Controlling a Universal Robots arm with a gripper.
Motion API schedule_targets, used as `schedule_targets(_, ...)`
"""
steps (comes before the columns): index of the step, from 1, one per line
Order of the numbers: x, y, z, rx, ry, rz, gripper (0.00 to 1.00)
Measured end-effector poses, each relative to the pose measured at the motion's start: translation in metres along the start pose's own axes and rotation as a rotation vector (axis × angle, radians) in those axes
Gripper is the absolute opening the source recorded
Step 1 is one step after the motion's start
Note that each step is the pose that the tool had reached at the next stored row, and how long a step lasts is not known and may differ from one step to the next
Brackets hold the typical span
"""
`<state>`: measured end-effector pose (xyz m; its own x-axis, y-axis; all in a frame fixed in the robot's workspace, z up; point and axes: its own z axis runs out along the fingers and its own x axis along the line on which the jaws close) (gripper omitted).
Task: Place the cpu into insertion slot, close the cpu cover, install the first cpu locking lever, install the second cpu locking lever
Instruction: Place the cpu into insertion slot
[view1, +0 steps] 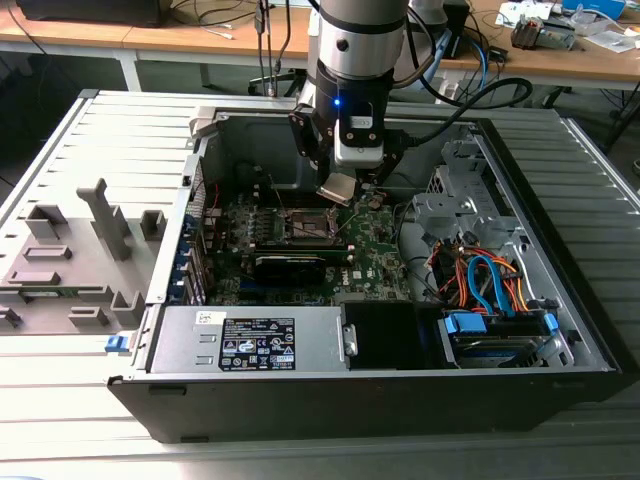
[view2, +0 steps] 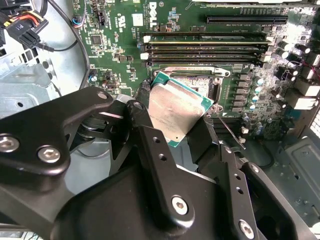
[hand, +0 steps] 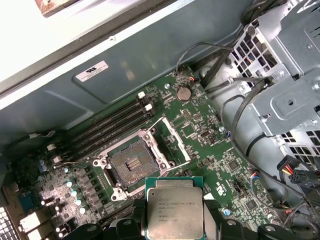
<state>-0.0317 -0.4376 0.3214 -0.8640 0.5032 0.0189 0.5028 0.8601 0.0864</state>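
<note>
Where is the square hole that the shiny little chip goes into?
Look inside the open black computer case, on the green circuit board. Beside the long black memory slots sits the square socket with a dark brownish-gold centre and grey metal rim. It is square, while the slots next to it are long and thin.

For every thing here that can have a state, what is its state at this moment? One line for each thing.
gripper: shut on the cpu
cpu: held in the air above the motherboard, not yet in the slot
insertion slot: empty and uncovered
cpu cover: seems raised, off the slot
computer case: lying on its side, open
</note>
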Motion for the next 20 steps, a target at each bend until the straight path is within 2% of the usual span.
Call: schedule_targets(20,0.0,0.0,0.0,-0.0001,-0.0015,0.015,0.55)
